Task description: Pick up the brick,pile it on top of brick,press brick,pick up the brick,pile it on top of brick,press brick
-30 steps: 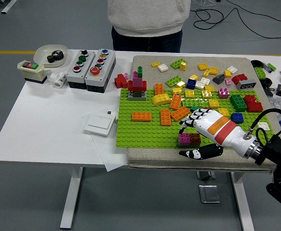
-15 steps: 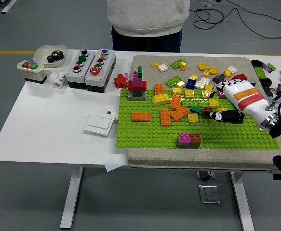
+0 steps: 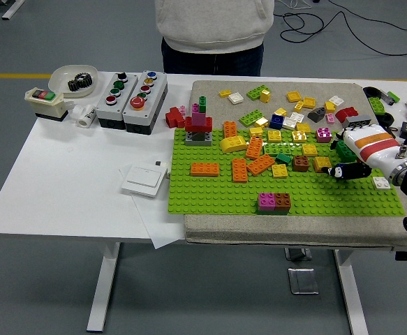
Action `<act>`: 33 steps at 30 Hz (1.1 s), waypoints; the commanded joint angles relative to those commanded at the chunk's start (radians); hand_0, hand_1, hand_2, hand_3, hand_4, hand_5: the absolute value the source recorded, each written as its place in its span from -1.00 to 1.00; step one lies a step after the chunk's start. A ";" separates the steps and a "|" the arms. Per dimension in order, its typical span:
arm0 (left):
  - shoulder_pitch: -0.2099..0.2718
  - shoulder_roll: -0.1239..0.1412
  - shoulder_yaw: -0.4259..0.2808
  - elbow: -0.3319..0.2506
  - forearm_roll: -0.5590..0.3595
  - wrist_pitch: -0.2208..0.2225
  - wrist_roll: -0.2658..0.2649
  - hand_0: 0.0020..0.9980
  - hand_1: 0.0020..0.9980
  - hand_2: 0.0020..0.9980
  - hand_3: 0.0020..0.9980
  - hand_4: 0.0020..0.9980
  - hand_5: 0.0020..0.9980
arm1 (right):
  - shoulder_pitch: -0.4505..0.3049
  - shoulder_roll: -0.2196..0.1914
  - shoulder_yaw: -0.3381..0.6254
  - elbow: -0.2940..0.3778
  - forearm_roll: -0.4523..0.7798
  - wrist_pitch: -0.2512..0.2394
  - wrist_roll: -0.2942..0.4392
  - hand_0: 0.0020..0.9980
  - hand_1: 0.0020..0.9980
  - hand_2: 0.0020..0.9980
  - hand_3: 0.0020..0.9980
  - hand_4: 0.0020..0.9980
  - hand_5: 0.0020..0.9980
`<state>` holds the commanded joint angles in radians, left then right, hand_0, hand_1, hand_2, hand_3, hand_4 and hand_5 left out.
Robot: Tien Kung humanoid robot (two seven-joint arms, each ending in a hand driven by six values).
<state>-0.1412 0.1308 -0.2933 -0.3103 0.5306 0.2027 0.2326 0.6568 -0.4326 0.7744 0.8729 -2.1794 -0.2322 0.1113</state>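
The right hand has been pulled well back from the near edge of the green baseplate, where it was hovering by the pink-and-brown stack a second ago, and is now carried out over the loose bricks at the plate's right end. The stack is left standing alone near the front edge, untouched. The left arm is not seen at all.

A fresh brick seems to be what is sought now. For that to be done cleanly, one brick should be singled out from the clutter, such as the brown brick or the yellow brick just beside the fingertips, and it should be taken by its sides so the studs are kept level for seating on the stack.

As for the hand itself: the white back is turned up, the dark fingers are curled low toward the plate, and whether anything is pinched beneath them cannot be told. At the far side a person is standing, hands not visible.
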 joint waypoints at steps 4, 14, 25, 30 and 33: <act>-0.001 0.001 -0.002 -0.002 0.007 -0.002 0.002 0.43 0.45 0.53 0.23 0.46 0.37 | 0.012 0.012 -0.016 -0.028 -0.020 -0.010 0.006 0.02 0.10 0.25 0.21 0.79 0.14; -0.003 0.001 0.007 -0.001 -0.011 0.001 -0.005 0.43 0.45 0.53 0.23 0.46 0.37 | 0.016 0.011 -0.008 -0.028 -0.053 -0.009 0.000 -0.20 -0.44 -0.34 0.22 0.77 0.05; -0.009 0.000 0.014 0.000 -0.021 0.003 -0.010 0.43 0.45 0.53 0.23 0.46 0.38 | -0.004 -0.029 0.020 0.030 -0.087 0.037 0.006 -0.31 -0.61 -0.54 0.24 0.73 0.03; -0.011 -0.001 0.014 0.001 -0.023 0.003 -0.010 0.43 0.45 0.53 0.23 0.46 0.38 | -0.009 -0.052 0.014 0.049 -0.090 0.066 0.019 -0.35 -0.67 -0.56 0.25 0.74 -0.02; -0.011 -0.001 0.015 0.000 -0.022 0.002 -0.010 0.43 0.45 0.53 0.23 0.46 0.37 | -0.009 -0.051 0.013 0.040 -0.090 0.072 0.022 -0.38 -0.68 -0.57 0.23 0.69 -0.07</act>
<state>-0.1526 0.1293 -0.2784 -0.3098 0.5084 0.2051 0.2225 0.6479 -0.4833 0.7874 0.9133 -2.2689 -0.1605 0.1328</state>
